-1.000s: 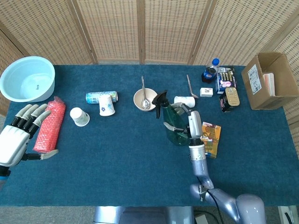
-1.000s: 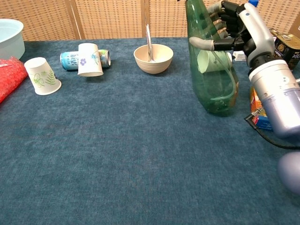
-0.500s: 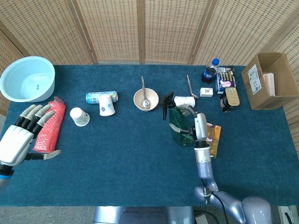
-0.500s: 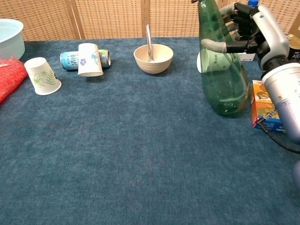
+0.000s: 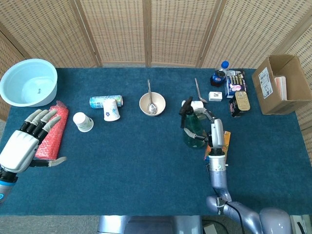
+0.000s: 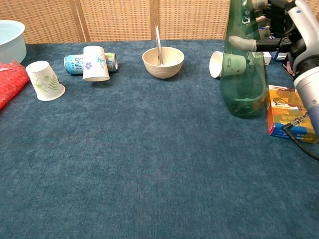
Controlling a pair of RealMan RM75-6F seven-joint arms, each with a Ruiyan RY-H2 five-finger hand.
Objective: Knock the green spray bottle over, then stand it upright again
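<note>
The green spray bottle (image 5: 193, 130) (image 6: 244, 74) is held upright just above the blue cloth, right of centre, with its black trigger head on top. My right hand (image 5: 215, 129) (image 6: 281, 30) grips its upper body from the right, the thumb (image 6: 243, 43) across the front and the fingers behind. My left hand (image 5: 25, 142) hovers with spread fingers at the far left edge, holding nothing, beside a red bubble-wrap roll (image 5: 50, 129). The chest view does not show the left hand.
An orange carton (image 6: 286, 111) lies just right of the bottle under my right forearm. A tipped paper cup (image 6: 225, 64) lies behind the bottle. A bowl with a spoon (image 5: 151, 104), two paper cups (image 5: 83, 121), a can (image 5: 100, 101), a basin (image 5: 28, 82) and a cardboard box (image 5: 281, 84) stand around.
The bottle has swung from leaning left to upright and shifted right with my right hand. The left hand has barely moved.
</note>
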